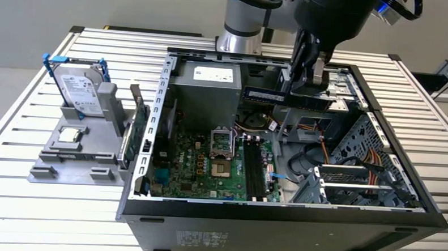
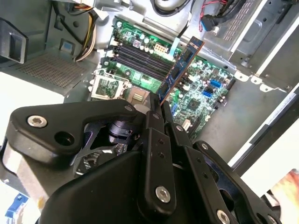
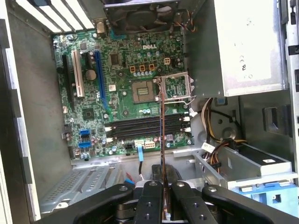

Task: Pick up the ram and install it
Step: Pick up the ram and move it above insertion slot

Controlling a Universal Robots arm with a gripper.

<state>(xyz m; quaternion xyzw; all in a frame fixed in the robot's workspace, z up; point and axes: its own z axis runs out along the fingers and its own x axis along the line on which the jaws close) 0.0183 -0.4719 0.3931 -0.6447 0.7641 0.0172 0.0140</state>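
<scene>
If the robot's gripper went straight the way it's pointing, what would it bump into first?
The ram held in the gripper would probably reach the green motherboard first, around the memory slots beside the CPU socket. Depth is hard to judge.

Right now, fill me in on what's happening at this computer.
The robot arm's gripper is clamped on the ram and holds it in the air over the open computer case. The stick hangs above the motherboard and is not seated in the memory slots. A hard drive stands in a grey fixture outside the case, at the exterior view's left.
</scene>
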